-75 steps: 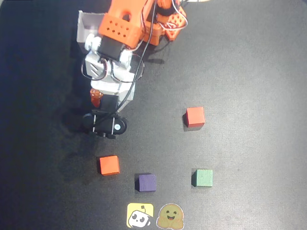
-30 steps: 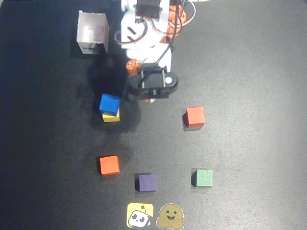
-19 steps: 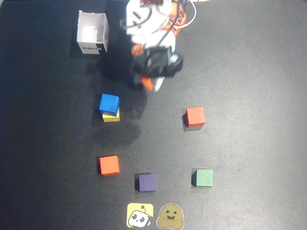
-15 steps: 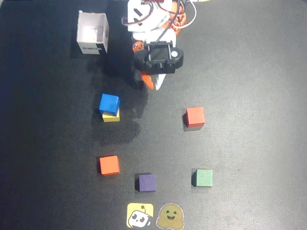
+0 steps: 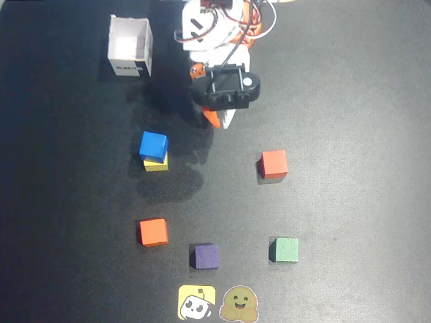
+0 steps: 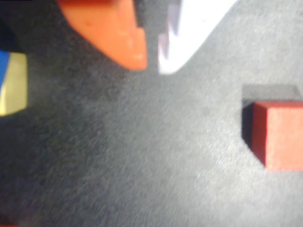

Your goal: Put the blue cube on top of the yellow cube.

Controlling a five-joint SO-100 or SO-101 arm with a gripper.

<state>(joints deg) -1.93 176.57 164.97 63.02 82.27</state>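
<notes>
**Blue cube sits on the yellow one; the job looks done**

You can see in the overhead view that the blue cube (image 5: 153,144) rests on top of the yellow cube (image 5: 156,163), shifted a little toward the top left so a strip of yellow shows along the lower edge. The stack stands alone on the dark surface (image 5: 350,101), apart from everything else. Judging by that, the placing is finished and nothing is left except, perhaps, parking the arm.

Your end effector (image 6: 151,64) holds nothing. In the wrist view its orange finger and white finger are nearly pressed together, with only a thin gap at the tips, and they hang over bare surface. In the overhead view it sits up and to the right of the stack, well clear of it.

What you cannot judge well: the wrist view cuts off the stack at its left edge, showing only slivers of blue and yellow, and it is blurred. The red cube (image 6: 279,135) is cut off at the right edge there. From above, you cannot tell how squarely the blue cube is seated.
</notes>
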